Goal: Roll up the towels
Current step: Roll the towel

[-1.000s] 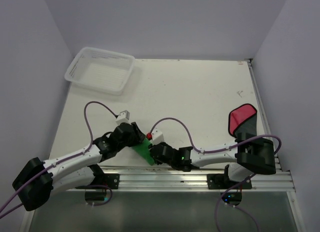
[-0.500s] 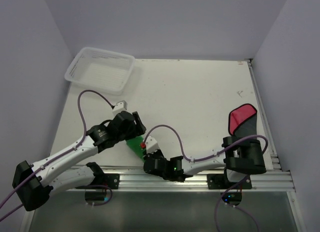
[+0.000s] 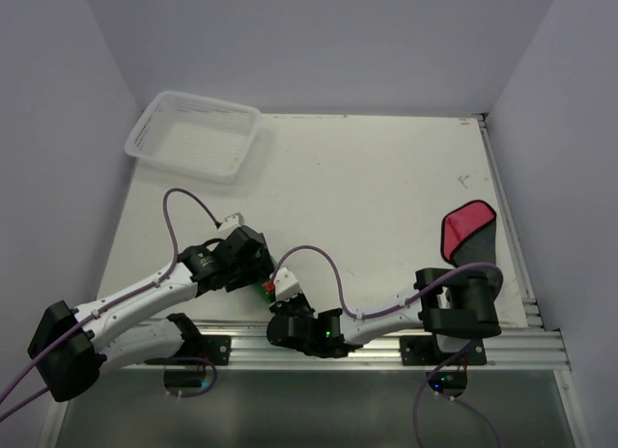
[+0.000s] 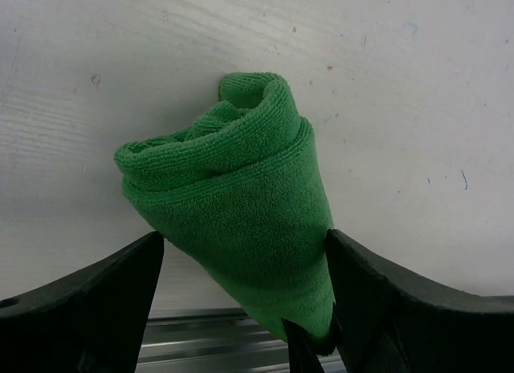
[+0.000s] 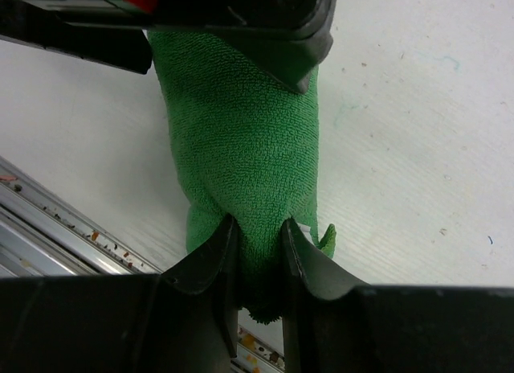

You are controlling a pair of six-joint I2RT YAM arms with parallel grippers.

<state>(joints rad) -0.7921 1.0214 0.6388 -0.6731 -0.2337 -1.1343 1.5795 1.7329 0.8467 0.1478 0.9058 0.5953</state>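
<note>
Green towel (image 4: 241, 204), a roll in wrist views, a sliver overhead

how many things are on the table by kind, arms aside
towels: 2 (green towel, red towel)
basket: 1
total: 3

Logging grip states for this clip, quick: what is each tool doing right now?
Left tool: open, straddling the green towel.
Right tool: closed, pinching one end of the green towel.
</note>
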